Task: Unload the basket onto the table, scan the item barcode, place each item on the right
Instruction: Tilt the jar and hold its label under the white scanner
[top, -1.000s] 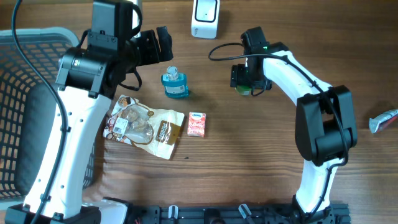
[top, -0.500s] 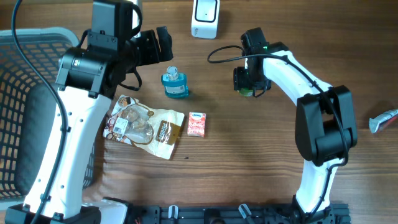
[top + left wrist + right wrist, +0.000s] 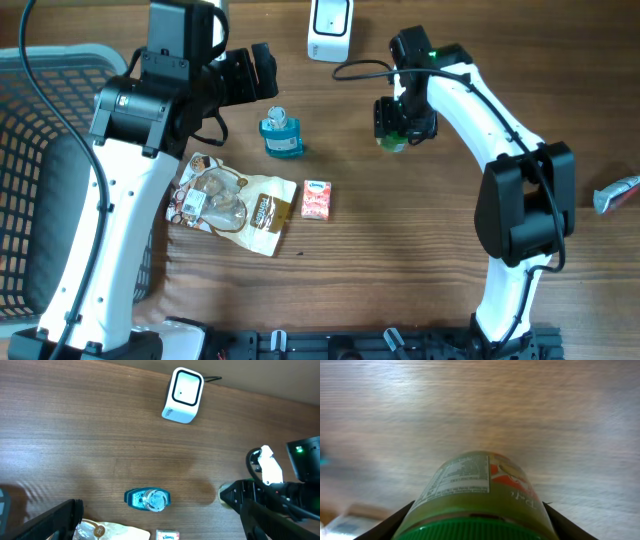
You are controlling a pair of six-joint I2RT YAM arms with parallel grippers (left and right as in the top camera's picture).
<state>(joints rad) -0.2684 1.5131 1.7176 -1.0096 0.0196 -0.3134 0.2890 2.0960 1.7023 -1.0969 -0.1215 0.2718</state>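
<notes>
In front and to the right of the white scanner [image 3: 330,25], your right gripper [image 3: 396,135] clamps a round, green-lidded jar [image 3: 470,490] between its 2 fingers. Your left gripper [image 3: 268,72] hangs wide open, empty. You're mid-carry, I judge. Next, turn the glossy printed label until its barcode faces the scanner.

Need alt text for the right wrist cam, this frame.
A green-capped bottle, its printed label facing the camera, sits clamped between the two dark fingers of the right gripper. Behind it the wooden table is blurred.
</notes>
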